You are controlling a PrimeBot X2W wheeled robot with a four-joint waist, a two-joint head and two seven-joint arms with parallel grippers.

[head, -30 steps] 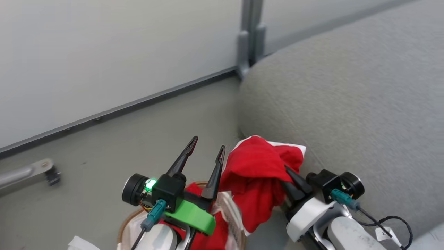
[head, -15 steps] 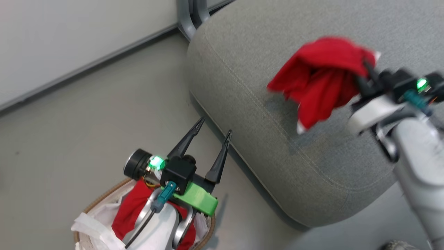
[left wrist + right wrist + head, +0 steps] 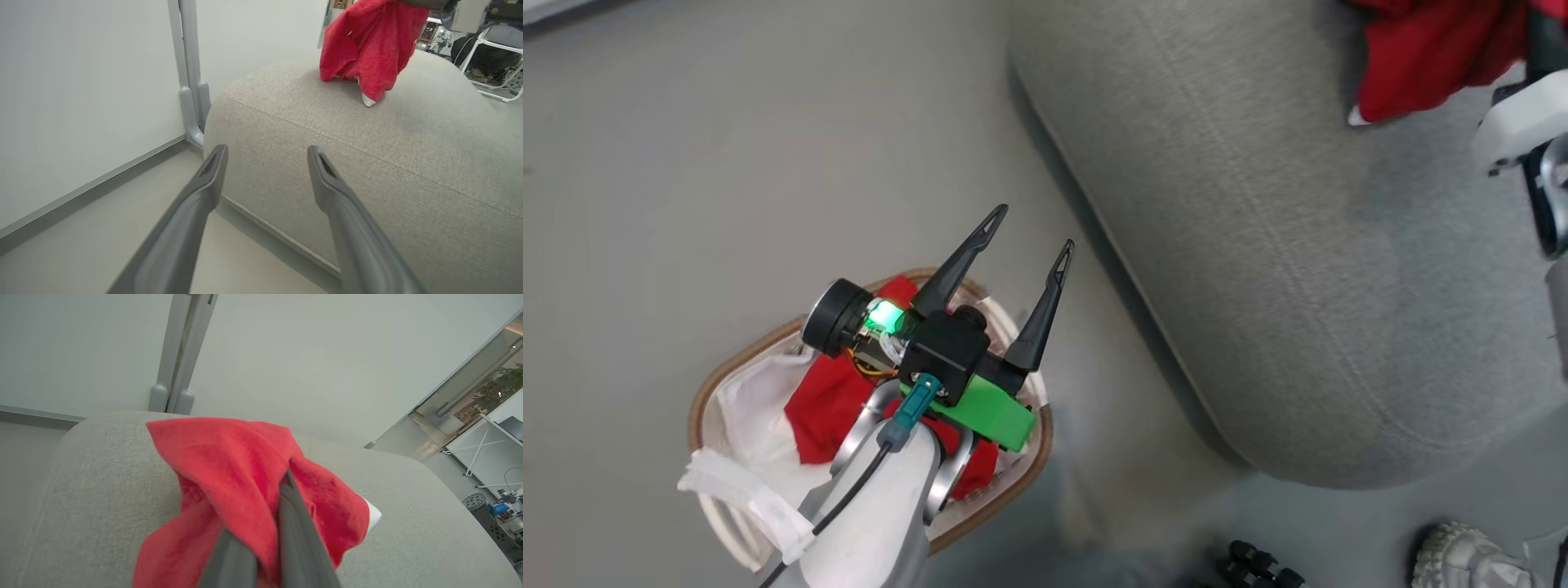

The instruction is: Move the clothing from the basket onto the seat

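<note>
– Right gripper [image 3: 286, 477] pinches a red garment [image 3: 229, 457] over the seat [image 3: 102, 477]. What now?

– Go low, then let go, so it lands flat, far from the edge. Left gripper [image 3: 1033, 229] is wide and holds nothing, above the basket [image 3: 717, 371]. More red clothes [image 3: 825, 400] lie inside. No words to read.

ends on the left in jaws of two long dark fingers [image 3: 964, 260], slotted at the tips. carries a boxy black block [image 3: 943, 355] behind them, a green light [image 3: 880, 314], a round black cylinder [image 3: 827, 314] and a bright green bracket [image 3: 988, 412]. trails a thin black cable [image 3: 848, 490] from a teal connector [image 3: 911, 404] along a pale forearm [image 3: 882, 523]. shows a white housing [image 3: 1519, 122] on the right.
</note>
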